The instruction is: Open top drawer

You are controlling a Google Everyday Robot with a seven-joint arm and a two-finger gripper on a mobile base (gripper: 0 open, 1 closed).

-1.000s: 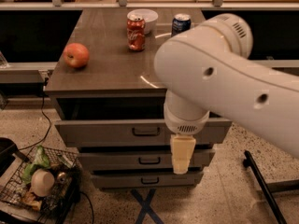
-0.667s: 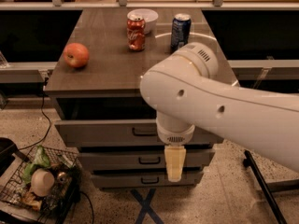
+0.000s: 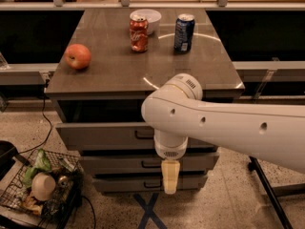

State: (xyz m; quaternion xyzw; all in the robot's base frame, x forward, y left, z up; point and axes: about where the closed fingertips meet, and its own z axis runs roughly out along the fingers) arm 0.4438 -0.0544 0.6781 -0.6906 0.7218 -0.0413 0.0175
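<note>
The top drawer (image 3: 100, 136) is the wide grey front just under the brown countertop. Its dark bar handle (image 3: 142, 134) is partly hidden behind my white arm. A dark gap shows between the countertop and the drawer front's upper edge, and this front stands out wider than the two below. My gripper (image 3: 170, 176) is cream-coloured and hangs pointing down from the wrist. It is in front of the two lower drawers, below and a little right of the top handle, and holds nothing that I can see.
On the countertop (image 3: 114, 75) are an apple (image 3: 77, 56), a red can (image 3: 138, 33), a blue can (image 3: 184, 33) and a white bowl (image 3: 147, 18). Two shorter drawers (image 3: 119, 164) sit below. A wire basket of items (image 3: 43, 190) stands on the floor at left, and a dark stand leg (image 3: 267, 190) at right.
My arm has drawn back from the camera and swung left. The gripper has moved down and a little left, from in front of the middle drawer to the lowest. The drawer fronts look unchanged.
</note>
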